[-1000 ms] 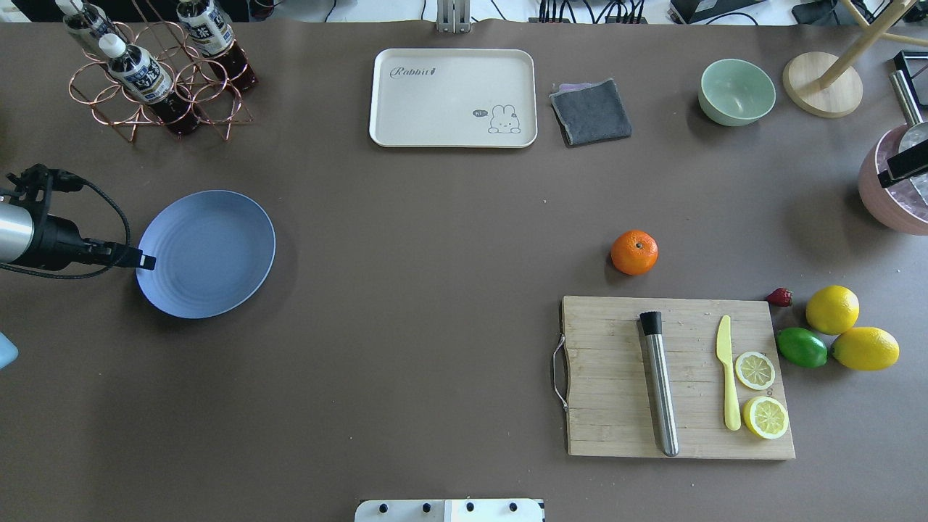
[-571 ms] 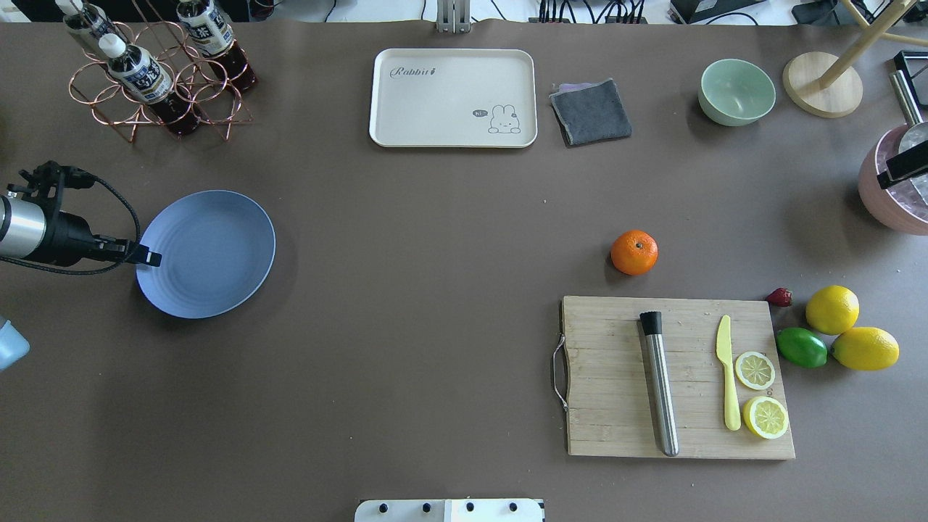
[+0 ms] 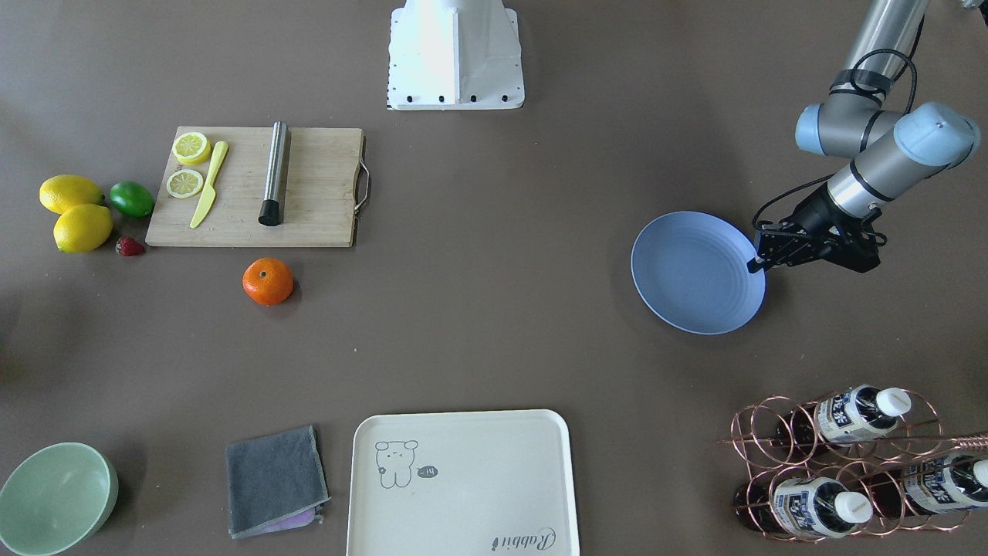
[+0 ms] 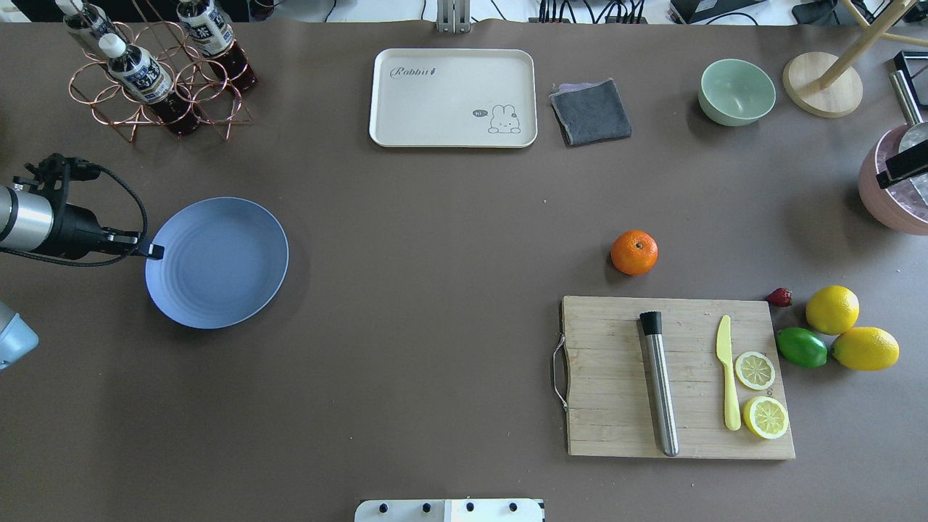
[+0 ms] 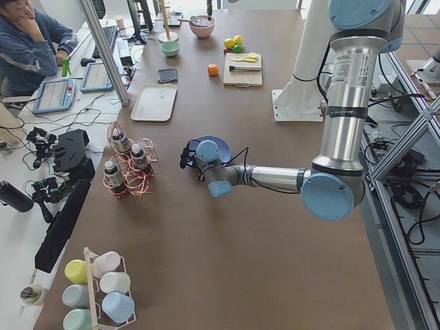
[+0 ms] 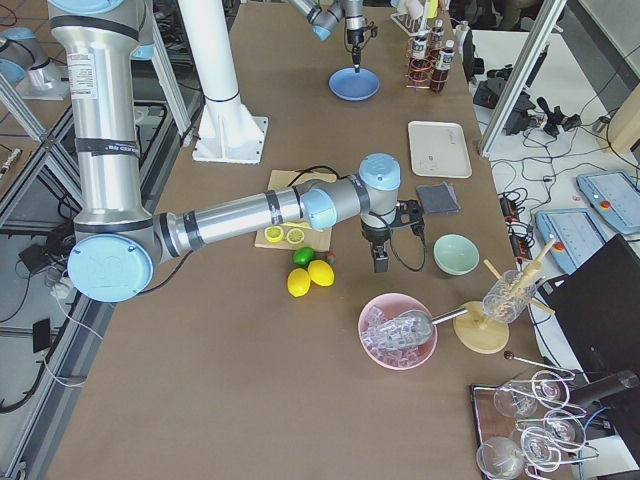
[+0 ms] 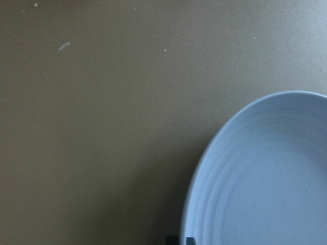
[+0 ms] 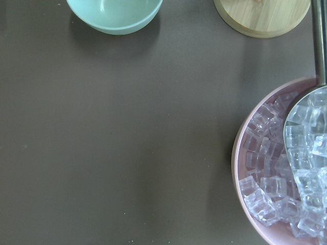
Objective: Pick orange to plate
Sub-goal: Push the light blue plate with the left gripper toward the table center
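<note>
The orange sits alone on the brown table just beyond the cutting board, on the right side; it shows too in the front view. Far off to the left lies the light-blue plate. My left gripper is shut on the plate's left rim, and the left wrist view shows the plate filling its lower right. My right gripper hangs at the far right edge over a pink bowl of ice; whether it is open or shut I cannot tell.
A wooden cutting board carries a steel muddler, a yellow knife and lemon slices. Two lemons, a lime and a strawberry lie right of it. Cream tray, grey cloth, green bowl and bottle rack line the far edge.
The left gripper has crept to the right and the plate has slid with it, a little right and toward the near side. The orange and the right gripper have stayed put.
</note>
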